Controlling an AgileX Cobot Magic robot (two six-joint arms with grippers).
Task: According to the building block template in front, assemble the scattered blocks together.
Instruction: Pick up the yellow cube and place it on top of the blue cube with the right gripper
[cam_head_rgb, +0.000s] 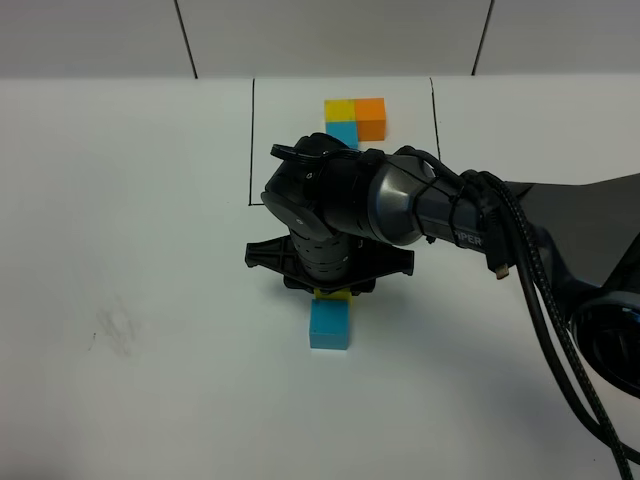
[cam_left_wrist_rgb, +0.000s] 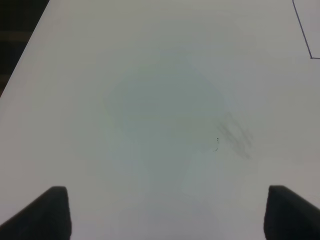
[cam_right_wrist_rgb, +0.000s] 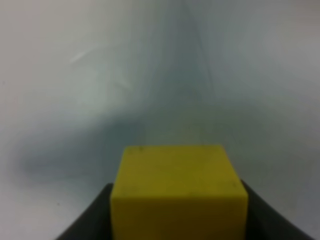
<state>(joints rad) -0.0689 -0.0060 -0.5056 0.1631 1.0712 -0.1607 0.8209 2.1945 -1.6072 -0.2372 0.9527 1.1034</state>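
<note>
A yellow block (cam_right_wrist_rgb: 179, 192) is held tight between the two dark fingers (cam_right_wrist_rgb: 87, 222) of the right gripper (cam_right_wrist_rgb: 178, 227). The gripper is closed on both sides of the block. From the high camera, only a thin bit of yellow is seen under the black right arm (cam_head_rgb: 400, 205), which is stretched across the middle of the white table (cam_head_rgb: 120, 200). That yellow bit is seen right at the far edge of a blue block (cam_head_rgb: 329, 326), which is lying flat on the table. It cannot be told if the two blocks are touching, or if the yellow block is lifted.

The block pattern (cam_head_rgb: 352, 118) is found at the far side of the table, well apart from the blue block. It is made of a yellow, an orange and a blue cube joined in an L. Thin black lines (cam_head_rgb: 250, 140) are drawn on either side of it.

The left gripper (cam_left_wrist_rgb: 169, 215) is spread wide and nothing is held by it. Only table with a gray smudge (cam_left_wrist_rgb: 235, 135) is seen under it.
</note>
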